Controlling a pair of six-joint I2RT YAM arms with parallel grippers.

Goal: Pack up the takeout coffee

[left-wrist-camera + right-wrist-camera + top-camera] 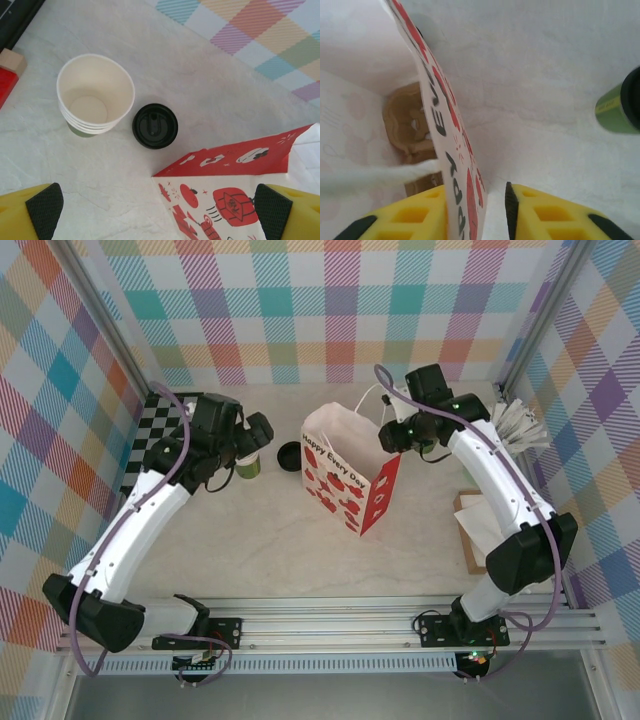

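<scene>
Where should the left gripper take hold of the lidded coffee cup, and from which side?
Probably around the coffee cup wall just under its lid, coming down from above with the open left gripper. The cup stands upright, and the wider lid rim should stop slipping. Mind the paper bag close beside it.

Left arm (pixel 140 525), right arm (pixel 495 475): white links, black joints, lilac cables (pixel 185 440). Green LEDs (pixel 410 425) upper right. Fingers (pixel 20 217) yellow, black pads (pixel 45 210).

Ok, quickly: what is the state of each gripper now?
Left gripper: open, holding nothing.
Right gripper: jaws narrow, astride the wall of the white paper bag with red prints; whether it grips cannot be told.
</scene>
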